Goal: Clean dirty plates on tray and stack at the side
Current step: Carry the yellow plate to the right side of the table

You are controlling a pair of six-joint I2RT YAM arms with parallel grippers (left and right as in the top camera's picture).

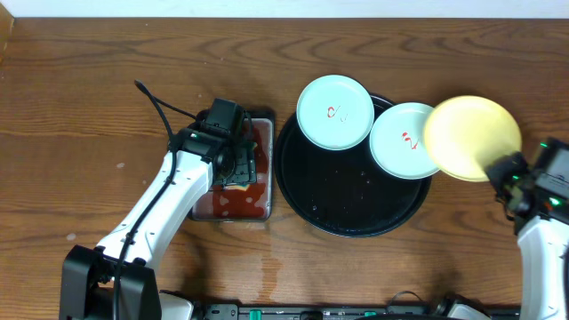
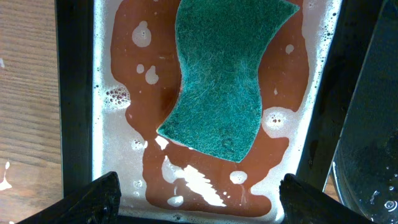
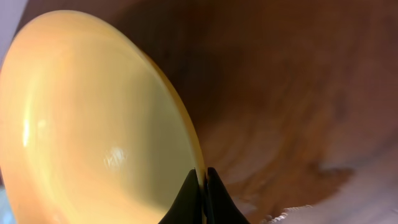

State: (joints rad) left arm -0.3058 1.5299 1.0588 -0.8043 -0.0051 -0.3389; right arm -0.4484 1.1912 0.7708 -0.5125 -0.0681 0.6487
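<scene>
Two pale blue-white plates with red smears rest on the round black tray [image 1: 338, 209]: one [image 1: 335, 112] on its upper left rim, the other [image 1: 404, 140] at its right. My right gripper [image 3: 203, 176] is shut on the rim of the pale yellow plate [image 1: 471, 137], which it holds lifted and tilted over the tray's right edge; that plate [image 3: 93, 124] fills the left half of the right wrist view. My left gripper [image 2: 199, 194] hangs open above a green sponge [image 2: 225, 74] that lies in reddish soapy liquid. Nothing sits between its fingers [image 2: 93, 199].
The rectangular black pan [image 1: 260, 216] of reddish liquid stands just left of the tray, under my left arm. Bare wooden table [image 1: 71, 133] stretches to the left and along the front. The tray's centre is wet.
</scene>
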